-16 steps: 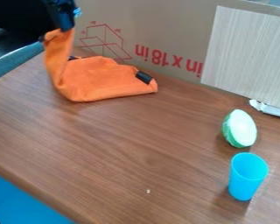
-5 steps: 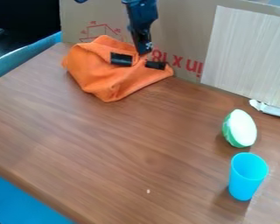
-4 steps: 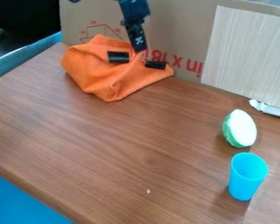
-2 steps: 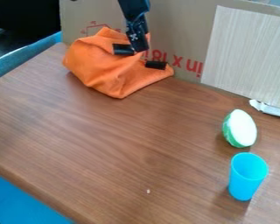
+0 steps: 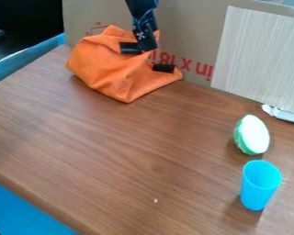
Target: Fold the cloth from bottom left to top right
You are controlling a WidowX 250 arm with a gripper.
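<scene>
Fingers (image 5: 144, 43) were opening on a raised flap of the orange cloth (image 5: 106, 66) — the gripper (image 5: 149, 49) hung just in front of the cardboard (image 5: 192, 30). The cloth sat bunched on the table near the cardboard's foot. The fold seemed mostly carried over — lowering the flap and smoothing remained, letting go was already under way

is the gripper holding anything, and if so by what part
The gripper is just letting go of the orange cloth at its raised part, right beside the upper black patch.
</scene>
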